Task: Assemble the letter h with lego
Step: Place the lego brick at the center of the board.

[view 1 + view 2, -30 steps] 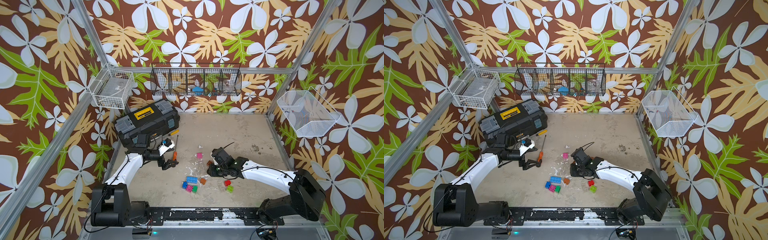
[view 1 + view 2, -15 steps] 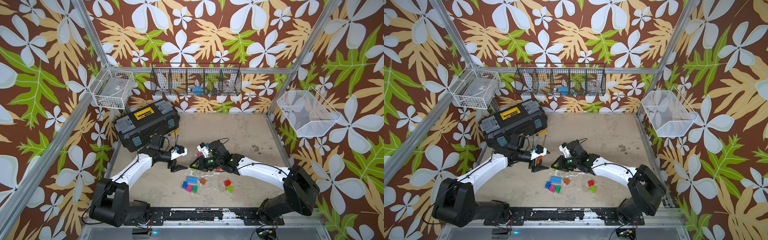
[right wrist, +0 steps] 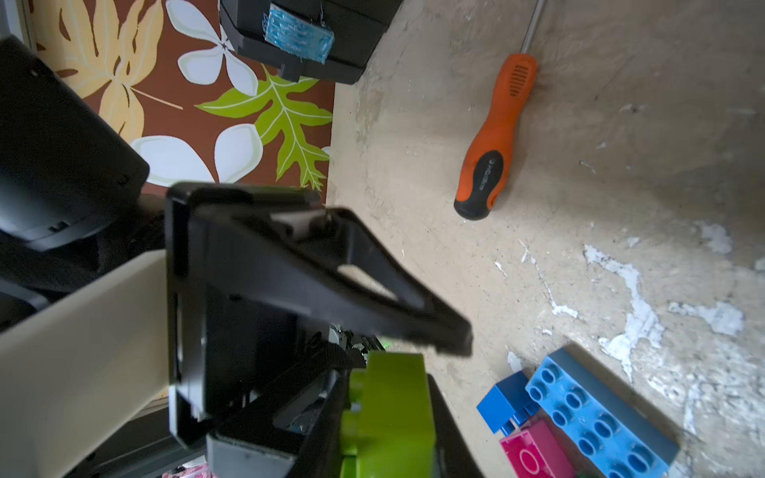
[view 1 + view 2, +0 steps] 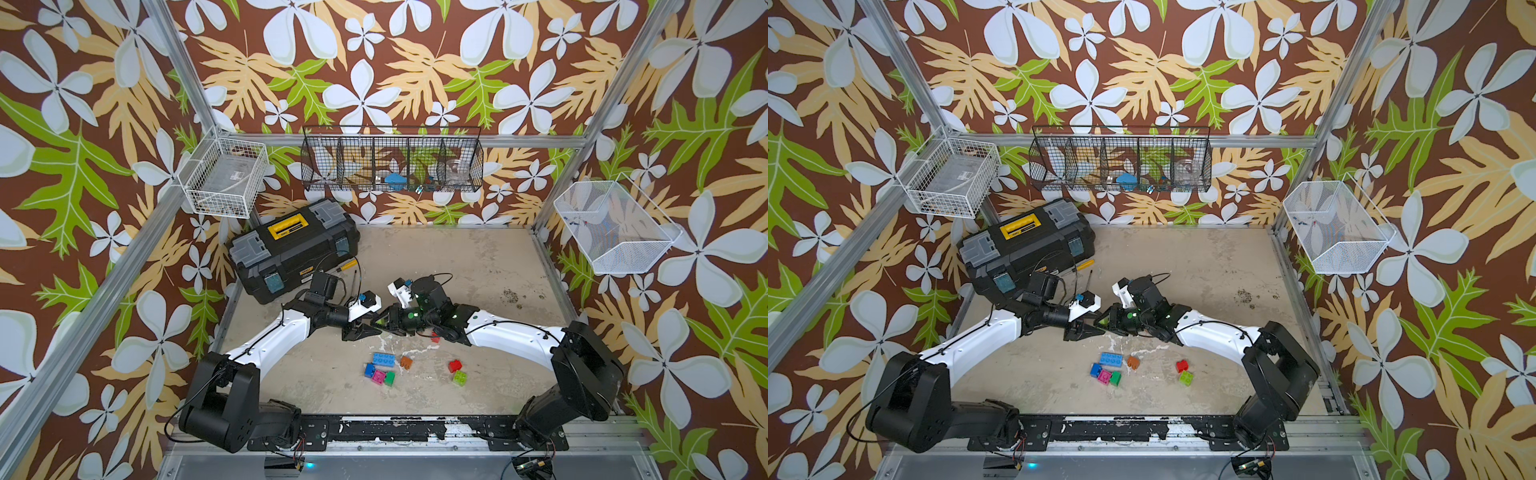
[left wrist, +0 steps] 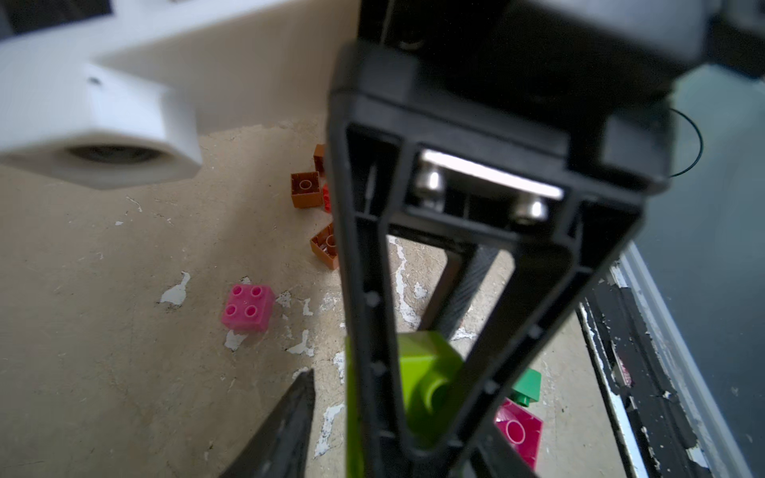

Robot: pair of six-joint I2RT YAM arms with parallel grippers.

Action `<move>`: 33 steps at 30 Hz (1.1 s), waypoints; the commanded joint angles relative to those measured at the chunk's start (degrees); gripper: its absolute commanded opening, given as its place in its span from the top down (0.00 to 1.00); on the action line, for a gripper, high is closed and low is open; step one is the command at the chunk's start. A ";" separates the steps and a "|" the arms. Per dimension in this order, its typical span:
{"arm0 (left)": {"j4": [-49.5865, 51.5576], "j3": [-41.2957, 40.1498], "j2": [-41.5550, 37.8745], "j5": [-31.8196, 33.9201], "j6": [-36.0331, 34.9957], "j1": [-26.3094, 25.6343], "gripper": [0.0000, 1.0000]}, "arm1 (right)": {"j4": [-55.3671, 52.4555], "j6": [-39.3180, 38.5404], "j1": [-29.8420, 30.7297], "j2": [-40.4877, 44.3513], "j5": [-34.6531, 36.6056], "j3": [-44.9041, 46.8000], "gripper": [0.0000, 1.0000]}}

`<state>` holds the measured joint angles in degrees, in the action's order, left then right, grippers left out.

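Note:
A lime green lego brick (image 4: 380,321) (image 4: 1102,321) hangs above the middle of the floor. My right gripper (image 3: 385,414) (image 4: 385,323) is shut on it, one finger along each side (image 3: 389,405). My left gripper (image 4: 375,329) (image 5: 385,397) meets it head-on and is closing onto the far end of the same brick (image 5: 426,372). Loose lego lies nearer the front: a long light blue brick (image 4: 384,359), blue (image 4: 370,370), pink (image 4: 379,377), green (image 4: 390,378), orange (image 4: 406,363), red (image 4: 455,365) and lime (image 4: 459,378) cubes. The letter h is out of view.
A black toolbox (image 4: 291,245) stands at the back left, with an orange-handled screwdriver (image 3: 492,140) on the floor beside it. A lone pink brick (image 5: 247,307) and three orange bricks (image 5: 306,189) lie under the arms. Wire baskets (image 4: 390,166) hang on the walls.
My left arm swung from beside the toolbox to the middle and its jaws half closed. My right gripper rose and moved left with the green brick to meet it.

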<state>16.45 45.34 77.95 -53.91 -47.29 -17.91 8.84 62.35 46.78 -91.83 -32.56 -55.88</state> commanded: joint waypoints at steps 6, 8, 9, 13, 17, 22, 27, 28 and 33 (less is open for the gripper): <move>-3.84 0.36 0.15 0.74 2.55 0.02 0.81 | 2.06 0.72 0.30 0.27 -2.35 0.87 0.69; -3.83 0.28 0.16 1.77 2.27 0.07 0.81 | 1.64 0.75 -0.01 0.82 -1.79 1.53 0.59; -3.79 0.04 0.20 2.98 1.81 0.07 0.80 | 1.32 0.63 -0.33 1.44 -1.48 2.30 0.51; -5.80 -2.41 0.83 11.74 -0.52 0.00 0.77 | -2.31 0.25 -2.91 6.13 3.56 6.79 0.34; -9.00 -6.58 3.92 21.09 -4.79 -0.06 0.75 | -10.65 -0.70 -7.01 11.20 10.59 11.69 0.33; -12.03 -7.55 8.47 27.84 -3.71 -0.33 0.72 | -15.91 -3.16 -9.13 13.94 17.15 14.50 0.34; -10.28 -4.46 12.59 31.84 -2.12 -1.64 0.57 | -18.67 -6.26 -8.69 12.12 18.96 11.82 0.34; -9.86 -3.89 13.46 32.13 -1.77 -1.71 0.54 | -19.37 -6.78 -8.54 11.68 19.55 11.24 0.34; -7.27 -0.65 16.51 32.28 0.10 -1.78 0.46 | -21.00 -8.80 -7.19 9.05 21.20 8.57 0.34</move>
<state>7.44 43.51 93.67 -22.90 -49.10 -19.66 -9.98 55.92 39.13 -81.78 -13.82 -46.35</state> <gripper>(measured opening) 0.537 0.665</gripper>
